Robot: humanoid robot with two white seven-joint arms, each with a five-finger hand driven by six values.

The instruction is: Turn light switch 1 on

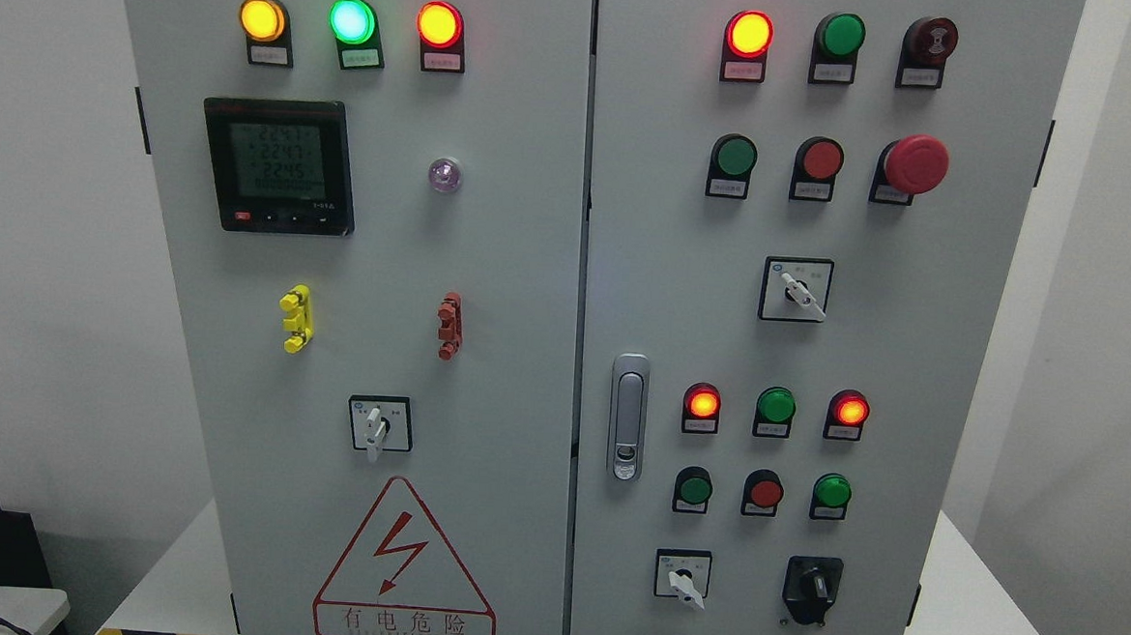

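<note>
**No hand up yet**

Since neither of my robot hands shows, I cannot tell if they are open or holding anything. I can't read the small labels on the tall grey metal cabinet (491,256), so I only guess switch 1 is the white knob switch (379,428) low on the left door, pointing down, likely nearer my left arm.

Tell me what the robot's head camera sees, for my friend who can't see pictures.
A grey electrical cabinet with two doors fills the view, covered in lit lamps, coloured buttons and rotary switches. The left door has a digital meter and a red lightning warning triangle. No robot hand shows.
</note>
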